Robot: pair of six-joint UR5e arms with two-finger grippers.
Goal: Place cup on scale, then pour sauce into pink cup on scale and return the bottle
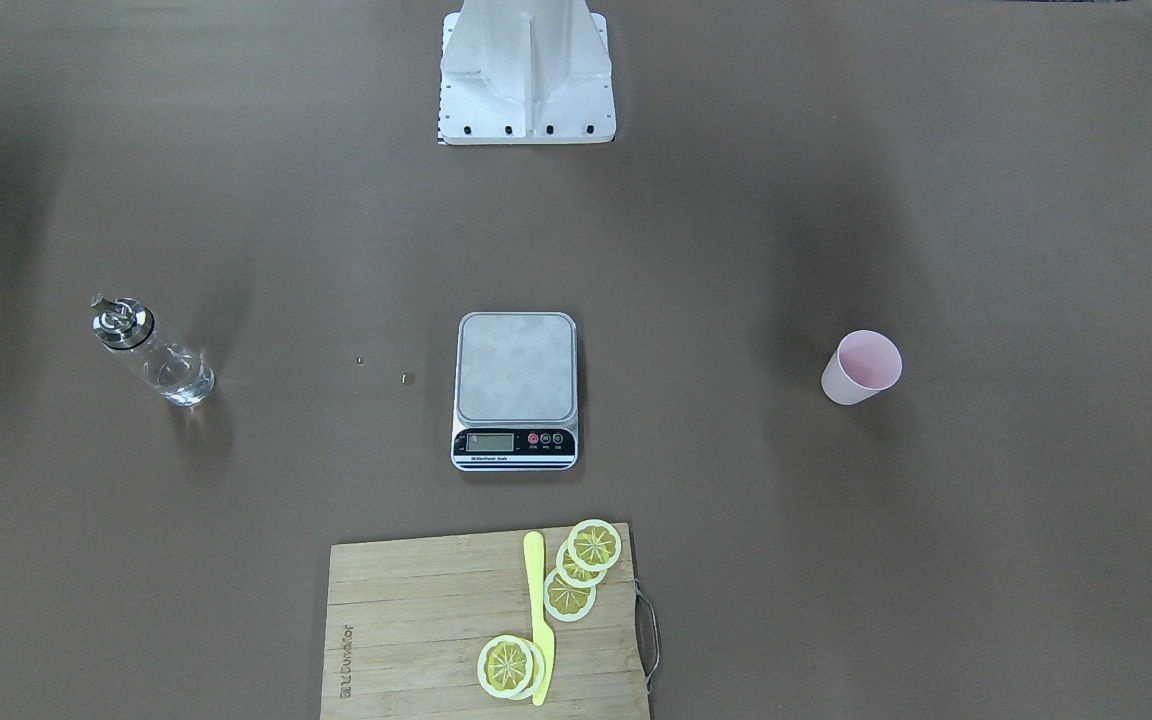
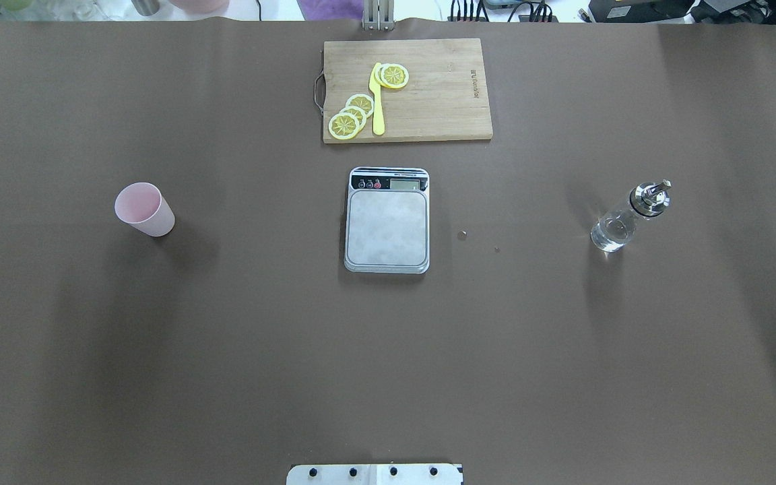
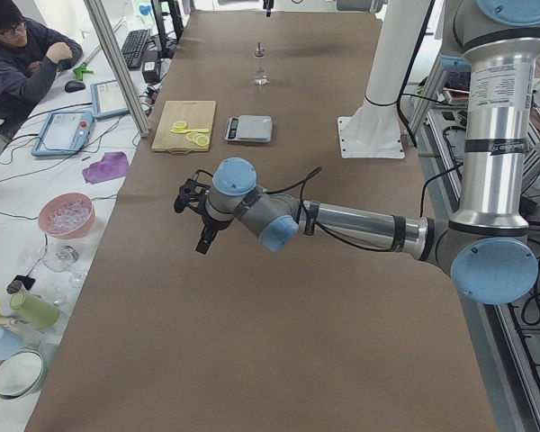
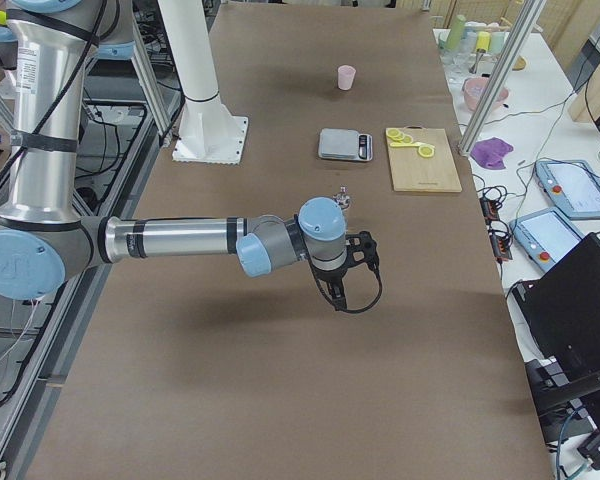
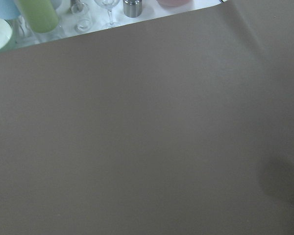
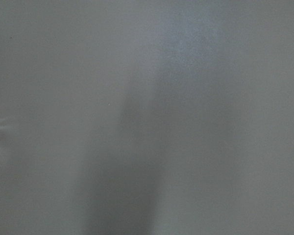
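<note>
The pale pink cup [image 2: 145, 210] stands upright on the brown table, far out on my left side. The scale [image 2: 386, 222] lies in the middle with its steel platform bare. The glass bottle [image 2: 627, 217], silver spout on top and clear sauce inside, stands upright far out on my right. My left gripper [image 3: 200, 227] hangs above bare table short of the cup, touching nothing. My right gripper [image 4: 340, 290] hovers over bare table short of the bottle. Both show only from the side, so I cannot tell open from shut. The wrist views show mostly plain table.
A wooden cutting board [image 2: 442, 114] with lemon slices [image 2: 354, 114] and a yellow knife [image 2: 376, 101] lies beyond the scale. Two tiny specks [image 2: 462, 235] sit right of the scale. A seated person [image 3: 22, 63] and several bowls and glasses [image 3: 67, 216] line the side bench.
</note>
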